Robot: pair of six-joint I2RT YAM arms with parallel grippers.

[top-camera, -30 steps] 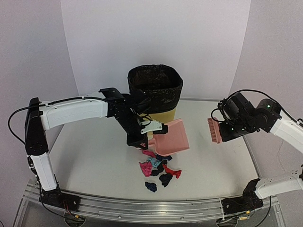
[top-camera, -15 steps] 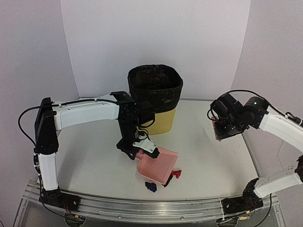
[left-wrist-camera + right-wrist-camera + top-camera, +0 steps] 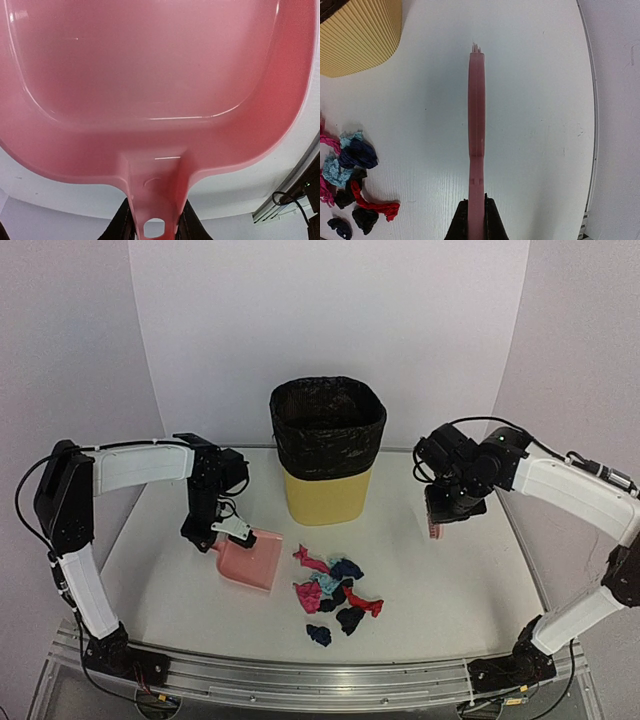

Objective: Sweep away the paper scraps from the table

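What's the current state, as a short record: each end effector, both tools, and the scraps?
left end effector: shut on the handle of the dustpan
dustpan: pink, empty, left of the scraps, apart from them
right end effector: shut on the handle of the brush
brush: pink, right of the bin, away from the scraps
paper scraps: loose pile on the table, in front of the bin
swept up: nothing yet
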